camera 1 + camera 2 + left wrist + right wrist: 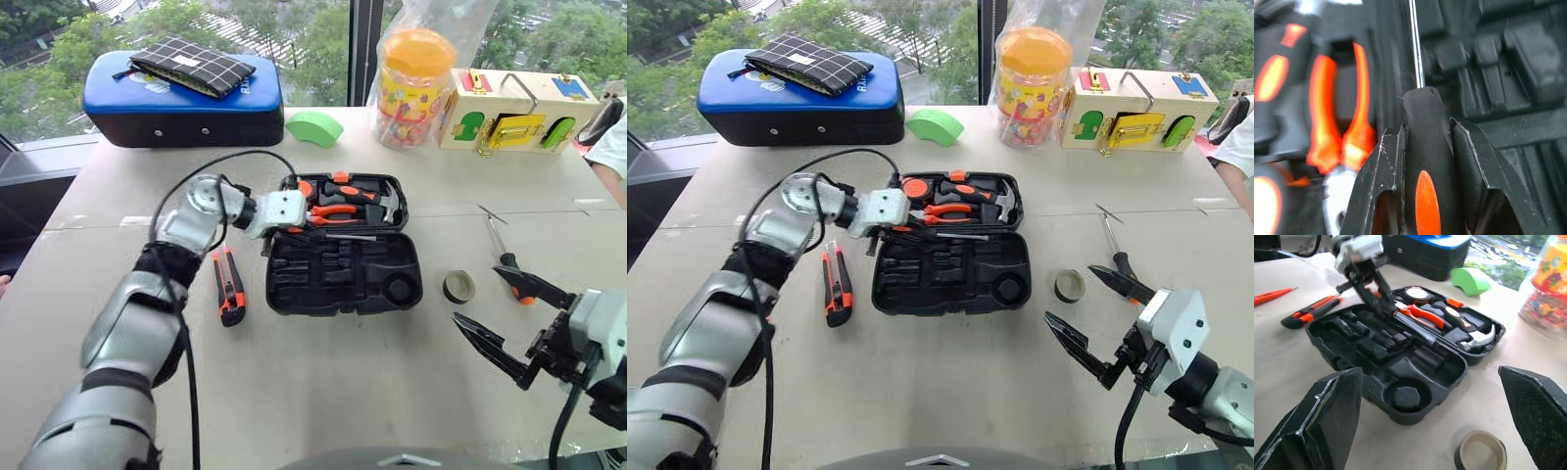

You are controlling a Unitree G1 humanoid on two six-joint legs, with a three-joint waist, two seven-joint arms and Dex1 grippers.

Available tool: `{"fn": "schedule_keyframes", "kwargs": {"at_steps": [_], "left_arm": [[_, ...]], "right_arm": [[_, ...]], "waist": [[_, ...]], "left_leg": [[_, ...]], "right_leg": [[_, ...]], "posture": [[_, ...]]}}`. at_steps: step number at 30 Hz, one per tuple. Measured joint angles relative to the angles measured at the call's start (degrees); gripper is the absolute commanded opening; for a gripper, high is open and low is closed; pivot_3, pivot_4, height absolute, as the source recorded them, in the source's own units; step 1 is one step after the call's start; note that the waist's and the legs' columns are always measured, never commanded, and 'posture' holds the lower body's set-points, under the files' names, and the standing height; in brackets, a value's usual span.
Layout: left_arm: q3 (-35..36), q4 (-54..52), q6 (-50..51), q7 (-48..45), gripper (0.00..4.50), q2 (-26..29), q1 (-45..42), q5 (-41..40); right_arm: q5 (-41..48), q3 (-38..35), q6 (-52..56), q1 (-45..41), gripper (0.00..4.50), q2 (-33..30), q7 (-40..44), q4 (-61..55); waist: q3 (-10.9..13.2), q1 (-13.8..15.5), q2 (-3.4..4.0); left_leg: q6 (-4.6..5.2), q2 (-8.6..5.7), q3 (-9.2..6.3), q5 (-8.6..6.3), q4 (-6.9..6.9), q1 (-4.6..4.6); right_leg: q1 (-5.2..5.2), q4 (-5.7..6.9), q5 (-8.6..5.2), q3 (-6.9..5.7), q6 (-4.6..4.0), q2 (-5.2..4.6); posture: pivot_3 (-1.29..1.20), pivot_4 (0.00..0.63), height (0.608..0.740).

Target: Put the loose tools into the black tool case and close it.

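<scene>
Nearest me, my right hand point(1087, 315) hangs wide open just short of the tape roll point(1070, 286) and second screwdriver point(1114, 252). Farther out, my left hand point(1376, 296) clamps a screwdriver point(1422, 161) over the open black tool case point(950, 269); the utility knife point(835, 285) lies beside it on the counter point(940, 382).

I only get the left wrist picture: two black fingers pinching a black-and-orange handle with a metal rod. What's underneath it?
Observer: That's a screwdriver in the left gripper, lying over the open black tool case, near its hinge.
Operator: Anything else waiting to go in?
Observer: A utility knife lies on the table to the case's left.
Operator: And on the other side?
Observer: A tape roll and a second screwdriver lie there, by the open, empty right gripper.
</scene>
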Motion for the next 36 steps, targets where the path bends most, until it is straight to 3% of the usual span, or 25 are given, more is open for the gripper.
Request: {"fn": "schedule_keyframes", "kwargs": {"at_steps": [11,19,27,28,30,34,36], "left_arm": [[0.33,2.53,1.50,-2.11,0.80,-2.86,-1.22,3.31],[1.33,2.93,5.81,0.24,0.80,-2.65,-1.35,4.47],[1.37,5.52,2.70,1.45,0.80,-1.86,-1.62,5.87],[1.30,6.35,1.72,2.13,1.81,-1.87,-1.93,6.35],[2.09,9.37,-0.78,4.57,2.43,-1.57,-2.97,7.40],[5.78,8.41,5.12,1.61,2.43,-0.74,-2.00,4.17],[8.85,5.48,10.12,0.18,1.83,-0.44,-0.58,1.15]], "right_arm": [[-2.49,-0.65,-2.03,5.49,4.50,2.53,-1.70,-2.42],[-2.43,-0.75,-2.97,5.57,4.50,2.45,-1.31,-2.39],[-2.21,-1.16,-3.23,4.13,4.50,1.12,-0.12,-0.96],[-2.13,-1.51,-3.23,3.72,4.50,0.82,0.06,-0.87],[-1.59,-1.77,-3.22,3.52,4.50,-0.11,0.89,-0.64],[-1.57,-1.75,-3.23,3.04,4.50,-0.12,0.90,0.12],[-1.72,-1.61,-3.23,2.57,4.50,-0.11,0.75,0.37]], "waist": [[-0.17,-0.21,-0.04],[-0.42,-0.22,0.26],[-0.55,-0.24,0.40],[-0.56,-0.21,0.42],[-0.55,-0.21,0.43],[-0.48,-0.32,0.37],[-0.47,-0.37,0.38]], "left_leg": [[0.01,-0.01,-0.10,0.03,0.40,-0.15],[0.01,0.06,-0.12,0.04,0.66,-0.13],[0.00,0.09,-0.12,0.03,0.78,-0.07],[0.00,0.09,-0.12,0.03,0.79,-0.07],[0.00,0.10,-0.12,0.03,0.80,-0.09],[0.02,0.09,-0.15,0.02,0.81,-0.26],[0.06,0.08,-0.15,0.00,0.81,-0.28]], "right_leg": [[-0.05,0.20,0.13,-0.05,0.24,0.07],[-0.02,0.35,0.12,-0.05,0.41,0.16],[0.07,0.34,0.20,-0.06,0.33,0.15],[0.07,0.34,0.25,-0.06,0.25,0.15],[0.06,0.34,0.25,-0.08,0.26,0.16],[-0.04,0.30,0.28,-0.13,0.23,0.17],[-0.05,0.27,0.29,-0.11,0.22,0.17]], "posture": [[0.00,0.150,0.740],[0.00,0.150,0.740],[0.00,0.150,0.740],[0.00,0.150,0.740],[0.00,0.150,0.740],[0.00,0.150,0.740],[0.00,0.150,0.740]]}}
